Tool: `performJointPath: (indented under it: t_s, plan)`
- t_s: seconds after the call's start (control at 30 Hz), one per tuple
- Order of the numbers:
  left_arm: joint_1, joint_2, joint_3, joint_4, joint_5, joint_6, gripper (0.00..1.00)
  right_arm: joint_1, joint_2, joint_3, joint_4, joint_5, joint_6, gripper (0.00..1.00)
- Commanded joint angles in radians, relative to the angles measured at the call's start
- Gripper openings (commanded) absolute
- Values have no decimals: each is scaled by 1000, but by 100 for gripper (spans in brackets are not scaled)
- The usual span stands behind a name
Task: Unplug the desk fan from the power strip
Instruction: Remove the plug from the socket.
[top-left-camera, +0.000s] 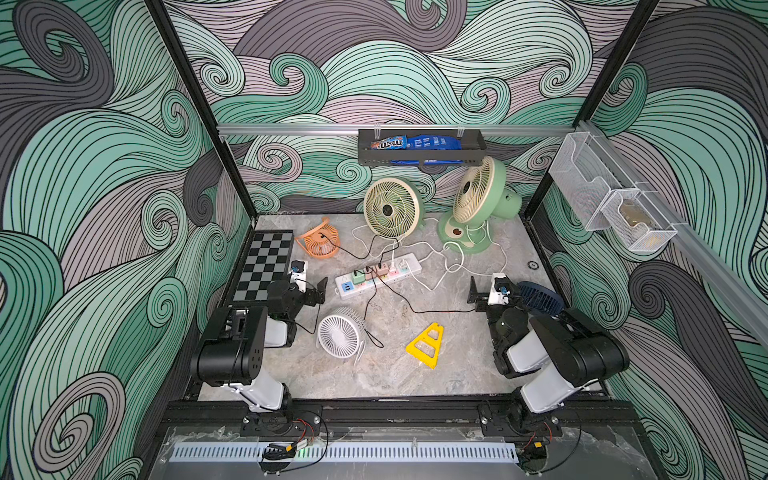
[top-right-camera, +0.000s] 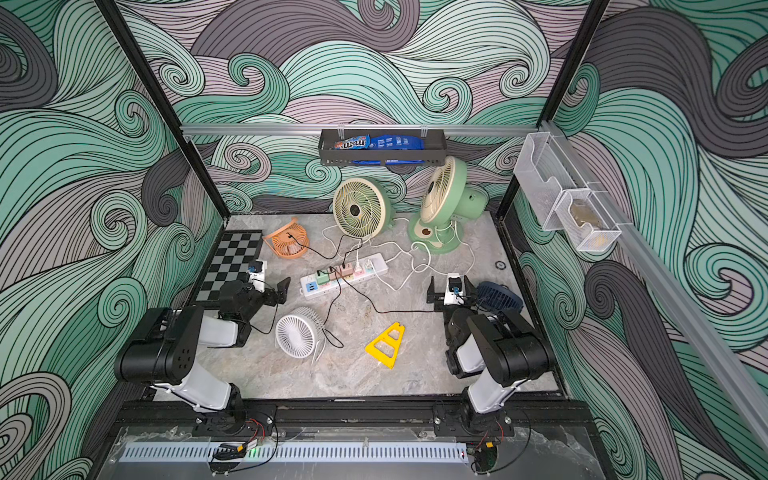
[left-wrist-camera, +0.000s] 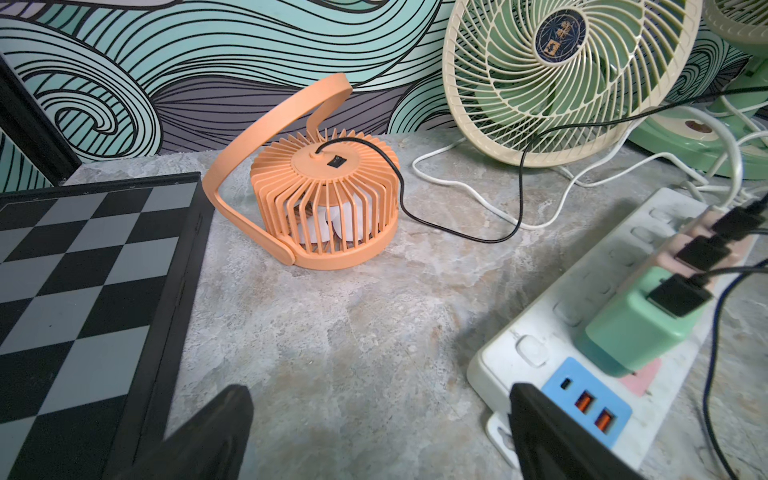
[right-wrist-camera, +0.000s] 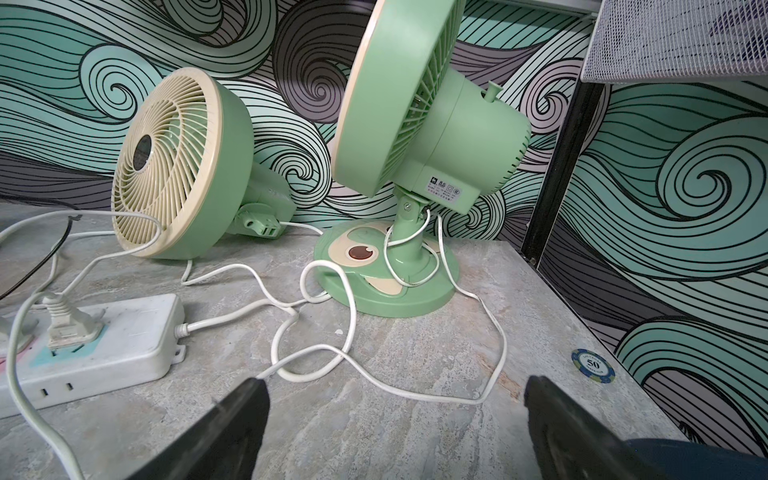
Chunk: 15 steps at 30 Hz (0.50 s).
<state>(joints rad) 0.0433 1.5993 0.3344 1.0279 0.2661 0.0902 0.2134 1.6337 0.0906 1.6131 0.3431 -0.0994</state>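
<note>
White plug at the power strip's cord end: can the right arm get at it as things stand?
Probably yes. The right hand is open, and the white plug stands upright and exposed on the power strip; only loose white cords lie between.

Five desk fans (top-left-camera: 390, 208), one power strip (top-left-camera: 411, 262), one chessboard (top-left-camera: 266, 266), one yellow triangle (top-left-camera: 430, 340), one poker chip (right-wrist-camera: 593, 365)

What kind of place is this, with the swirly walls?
Probably a robot practice booth, not a home: a left arm and right arm bolted beside a small table, plus props like a power strip and chessboard.
</note>
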Motion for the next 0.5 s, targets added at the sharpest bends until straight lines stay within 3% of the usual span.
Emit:
performJointPath:
  t_s: [0.0, 0.33, 0.47]
  plan:
    - [-5, -11, -32, 74, 1, 11, 99, 10, 10, -27, 173, 17, -18, 99]
    - [-6, 39, -151, 356, -2, 9, 99, 23, 35, -63, 275, 9, -38, 99]
    - [-9, 41, -152, 363, -13, 7, 99, 26, 36, -61, 272, 8, -42, 99]
